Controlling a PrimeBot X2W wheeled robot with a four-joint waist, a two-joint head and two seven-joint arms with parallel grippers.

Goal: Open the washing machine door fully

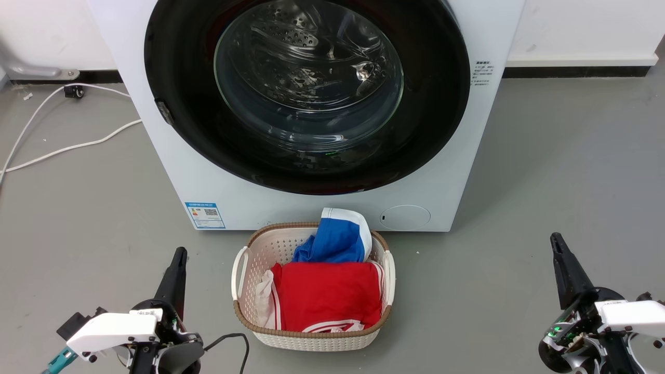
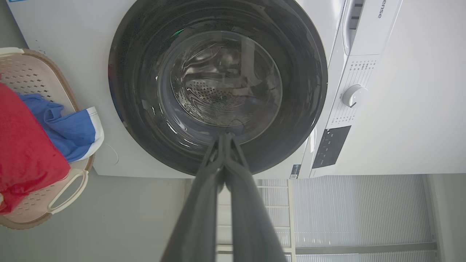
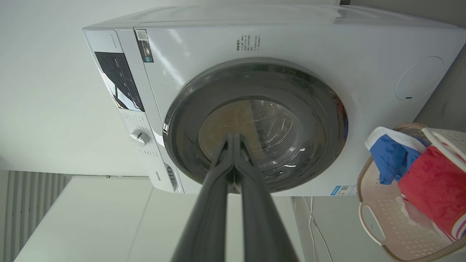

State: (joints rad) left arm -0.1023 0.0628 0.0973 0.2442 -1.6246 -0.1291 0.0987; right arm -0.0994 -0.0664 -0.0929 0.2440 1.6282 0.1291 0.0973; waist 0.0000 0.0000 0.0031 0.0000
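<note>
The washing machine door [image 1: 311,171] sits closed, well ahead of the left gripper [image 1: 179,257] and right gripper [image 1: 557,244], both held low, fingers pressed together.

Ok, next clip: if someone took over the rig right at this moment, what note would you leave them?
left tool: shut, empty, low on the left, clear of the machine.
right tool: shut, empty, low on the right, also clear.
The washing machine door looks closed flat against the washing machine. A laundry basket of clothes stands just in front.
Done: nothing yet.
Left: reach the door, release it, swing it fully open; mind the basket.
</note>
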